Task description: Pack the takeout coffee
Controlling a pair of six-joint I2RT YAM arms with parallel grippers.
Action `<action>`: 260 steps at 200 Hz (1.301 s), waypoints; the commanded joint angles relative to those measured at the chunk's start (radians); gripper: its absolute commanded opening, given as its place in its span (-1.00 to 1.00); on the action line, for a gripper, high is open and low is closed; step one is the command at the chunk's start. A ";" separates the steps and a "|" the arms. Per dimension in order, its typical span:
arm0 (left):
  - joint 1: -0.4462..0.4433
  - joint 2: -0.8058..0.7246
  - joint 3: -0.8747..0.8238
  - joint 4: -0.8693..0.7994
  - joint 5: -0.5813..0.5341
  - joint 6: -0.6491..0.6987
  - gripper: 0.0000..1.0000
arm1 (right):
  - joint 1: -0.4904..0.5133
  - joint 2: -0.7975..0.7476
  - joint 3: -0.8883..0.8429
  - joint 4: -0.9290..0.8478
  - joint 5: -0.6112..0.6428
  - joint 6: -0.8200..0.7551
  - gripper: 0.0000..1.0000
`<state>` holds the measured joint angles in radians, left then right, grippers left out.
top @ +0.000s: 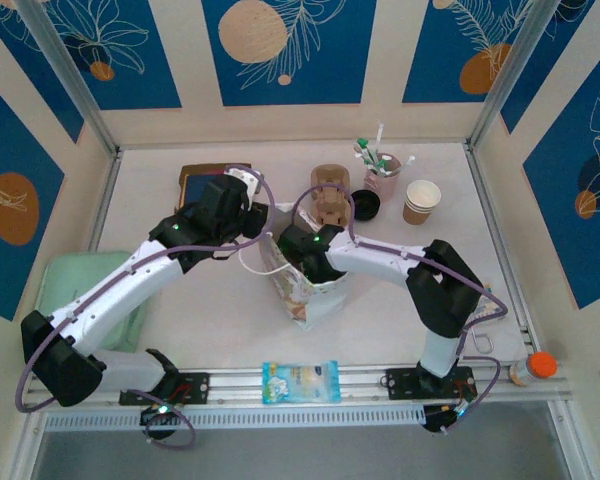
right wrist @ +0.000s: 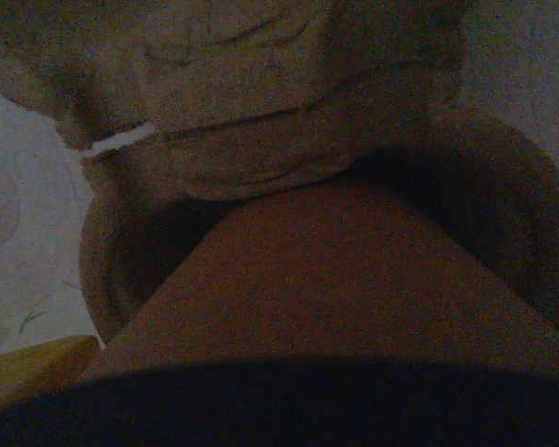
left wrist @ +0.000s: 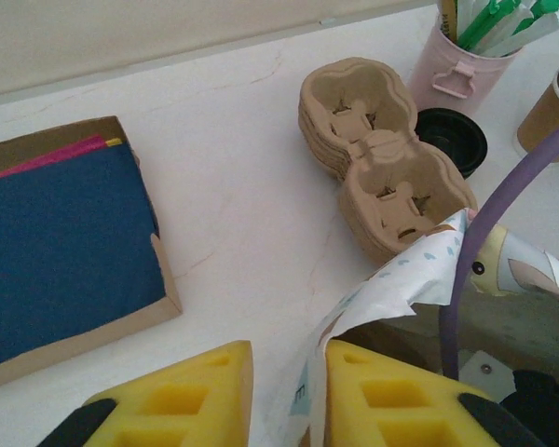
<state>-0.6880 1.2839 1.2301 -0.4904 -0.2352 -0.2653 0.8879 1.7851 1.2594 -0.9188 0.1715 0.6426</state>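
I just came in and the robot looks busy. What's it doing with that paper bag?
Both arms are working at the paper bag. The left gripper has its yellow fingers on either side of the bag's rim, a little apart. The right gripper reaches down into the bag. It is dark in there, and its camera sees something brown and rounded, probably the coffee cup. I cannot tell whether it is gripping it.
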 commanded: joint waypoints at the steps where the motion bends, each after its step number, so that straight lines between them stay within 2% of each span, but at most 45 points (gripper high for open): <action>1: 0.009 0.003 -0.005 -0.022 0.022 -0.012 -0.38 | -0.001 0.005 0.038 -0.128 0.001 0.002 0.99; 81: 0.009 -0.020 -0.008 -0.020 0.065 -0.016 0.09 | 0.001 -0.018 0.090 -0.164 0.001 0.005 0.98; 128: 0.010 -0.029 -0.006 -0.019 0.094 -0.016 0.44 | 0.003 -0.023 0.113 -0.186 -0.001 0.010 0.99; 188: 0.009 -0.026 0.010 -0.014 0.159 -0.004 0.64 | 0.003 -0.051 0.146 -0.222 0.011 0.021 0.99; 239: 0.008 -0.042 0.021 -0.018 0.166 -0.008 0.77 | 0.011 -0.087 0.191 -0.254 0.019 0.023 0.99; 247: 0.007 -0.042 0.025 -0.021 0.166 -0.008 0.91 | 0.012 -0.092 0.198 -0.261 0.021 0.023 0.99; 260: 0.007 -0.044 0.026 -0.025 0.162 -0.012 0.95 | 0.016 -0.098 0.211 -0.272 0.026 0.023 0.98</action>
<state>-0.6720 1.2587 1.2293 -0.4953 -0.1211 -0.2783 0.8902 1.7245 1.4208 -1.1648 0.1864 0.6479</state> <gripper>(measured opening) 0.957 0.992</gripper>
